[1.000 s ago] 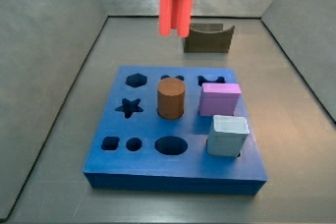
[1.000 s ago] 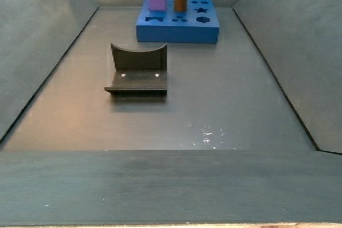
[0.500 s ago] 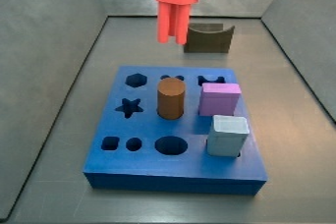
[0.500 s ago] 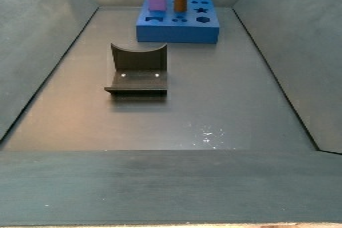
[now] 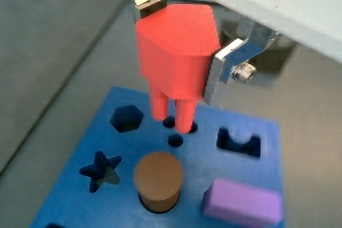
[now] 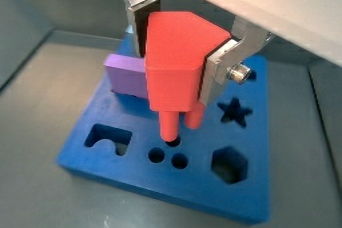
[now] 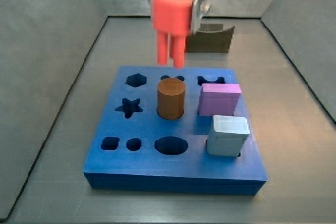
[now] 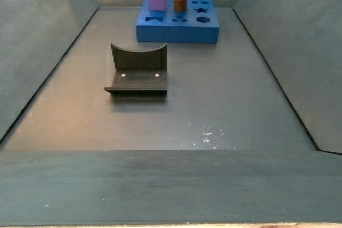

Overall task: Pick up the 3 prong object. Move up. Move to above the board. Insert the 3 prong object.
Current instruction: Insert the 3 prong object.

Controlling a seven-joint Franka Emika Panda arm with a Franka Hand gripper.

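While the claw (image 6: 181, 44) grips it, the 3 prong object (image 6: 177, 67) hangs above the board (image 6: 120, 157).

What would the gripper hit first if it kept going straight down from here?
The gripper is shut on the 3 prong object, whose legs lead. They would probably meet the board first, at or near the small round holes. Exact alignment with the holes is unclear.

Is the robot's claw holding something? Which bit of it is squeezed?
Yes. The gripper, above the board, holds the 3 prong object. Its fingers pinch the wide head on two sides; the legs hang free below.
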